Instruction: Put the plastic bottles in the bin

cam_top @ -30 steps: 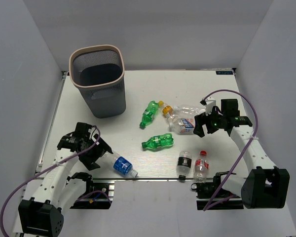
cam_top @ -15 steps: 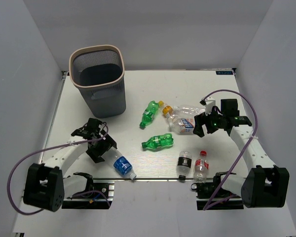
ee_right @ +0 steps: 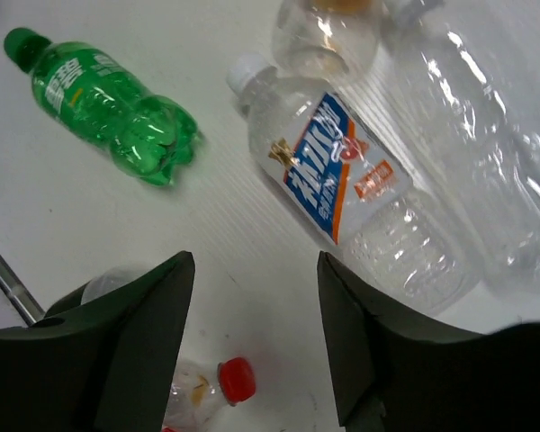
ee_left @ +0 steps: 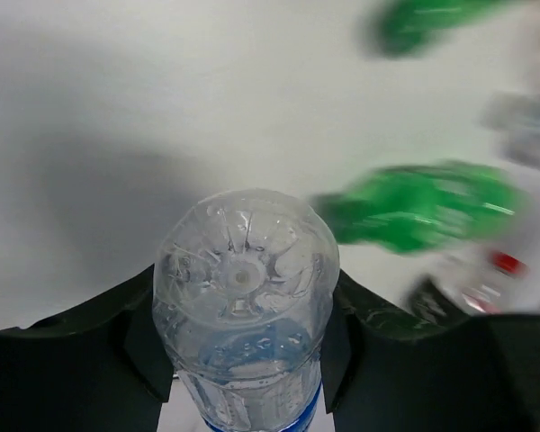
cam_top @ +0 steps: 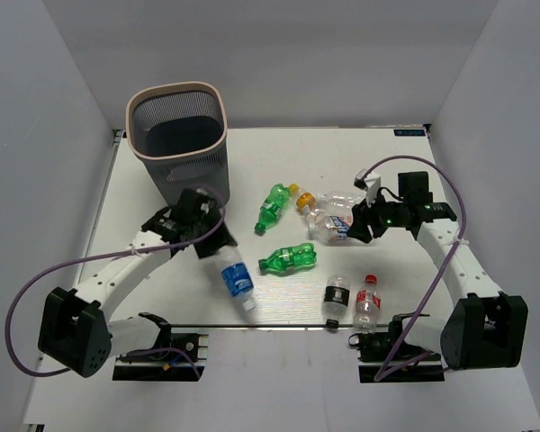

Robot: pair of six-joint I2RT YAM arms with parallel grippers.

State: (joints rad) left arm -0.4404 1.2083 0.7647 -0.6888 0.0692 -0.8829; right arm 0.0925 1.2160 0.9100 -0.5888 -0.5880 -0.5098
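My left gripper [cam_top: 214, 245] is shut on a clear blue-labelled bottle [cam_top: 237, 279], held above the table just in front of the dark grey bin [cam_top: 198, 184]. In the left wrist view the bottle's base [ee_left: 245, 270] sits clamped between both fingers of the left gripper [ee_left: 243, 355]. My right gripper [cam_top: 361, 227] stands open over bare table with nothing between its fingers. It hangs beside a clear bottle with a blue-and-orange label [ee_right: 342, 171], as the right wrist view of the gripper [ee_right: 256, 306] shows. Two green bottles [cam_top: 272, 207] [cam_top: 288, 258] lie mid-table.
An orange-capped bottle [cam_top: 301, 196] and a larger clear bottle [cam_top: 346, 200] lie behind the labelled one. A black-labelled bottle [cam_top: 336, 297] and a red-capped bottle [cam_top: 367, 304] lie near the front edge. White walls close in both sides.
My left gripper has closed on the blue-labelled bottle, lifted it off the front-left table and carried it toward the bin. The right gripper's jaws have narrowed and it has edged slightly left.
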